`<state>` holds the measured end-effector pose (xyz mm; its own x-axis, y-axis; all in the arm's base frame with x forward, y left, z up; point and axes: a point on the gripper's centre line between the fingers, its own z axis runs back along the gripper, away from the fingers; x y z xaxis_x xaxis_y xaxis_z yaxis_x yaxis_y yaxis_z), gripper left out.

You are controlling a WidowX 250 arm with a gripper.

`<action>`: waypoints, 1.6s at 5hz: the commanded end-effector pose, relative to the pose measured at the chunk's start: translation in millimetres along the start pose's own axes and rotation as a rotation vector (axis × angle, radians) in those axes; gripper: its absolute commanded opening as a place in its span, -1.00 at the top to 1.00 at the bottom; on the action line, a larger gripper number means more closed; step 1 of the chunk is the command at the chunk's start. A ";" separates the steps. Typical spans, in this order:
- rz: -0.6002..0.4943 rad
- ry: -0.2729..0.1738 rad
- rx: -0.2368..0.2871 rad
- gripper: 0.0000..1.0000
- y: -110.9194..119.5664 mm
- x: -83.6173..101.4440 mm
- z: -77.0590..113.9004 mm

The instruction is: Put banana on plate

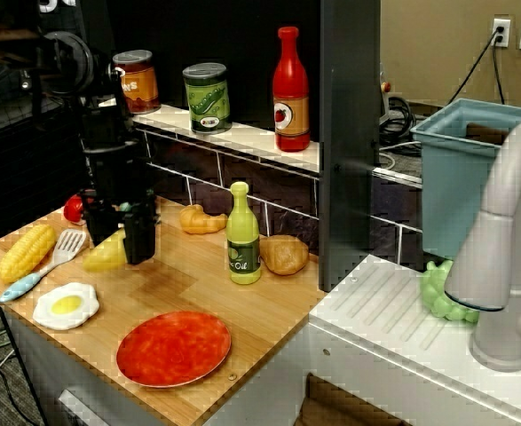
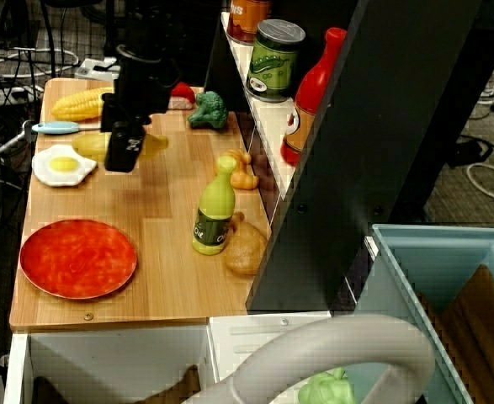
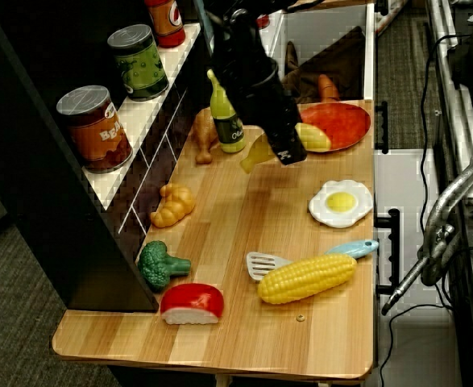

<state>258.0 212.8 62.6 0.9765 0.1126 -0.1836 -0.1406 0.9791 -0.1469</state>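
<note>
The yellow banana (image 1: 103, 254) is between my gripper's fingers at the back left of the wooden counter. Its two ends stick out on either side in the overhead view (image 2: 89, 145) and the far-end view (image 3: 255, 155). My black gripper (image 1: 125, 250) points down and is shut on it, apparently a little above the wood; it also shows in the overhead view (image 2: 120, 160). The red-orange plate (image 1: 173, 348) lies empty at the counter's front edge, right of and nearer than the gripper; it also shows in the overhead view (image 2: 78, 257).
A corn cob (image 1: 27, 252), a blue-handled spatula (image 1: 43, 266) and a fried egg (image 1: 66, 305) lie left of the plate. A green oil bottle (image 1: 243, 235), a croissant (image 1: 202, 219) and a brown chicken drumstick (image 1: 283, 254) stand behind. Broccoli (image 2: 209, 109) sits by the shelf.
</note>
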 end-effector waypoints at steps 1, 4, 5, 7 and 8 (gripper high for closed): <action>-0.067 -0.044 0.047 1.00 -25.0 -28.9 9.9; -0.139 0.014 0.013 1.00 -58.1 -65.1 -22.2; -0.141 0.017 0.018 1.00 -67.3 -66.5 -28.3; -0.106 0.015 -0.002 1.00 -82.8 -53.6 -28.2; -0.075 0.010 0.004 1.00 -80.7 -47.4 -33.3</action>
<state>208.8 120.5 42.1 0.9762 0.0355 -0.2139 -0.0741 0.9817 -0.1752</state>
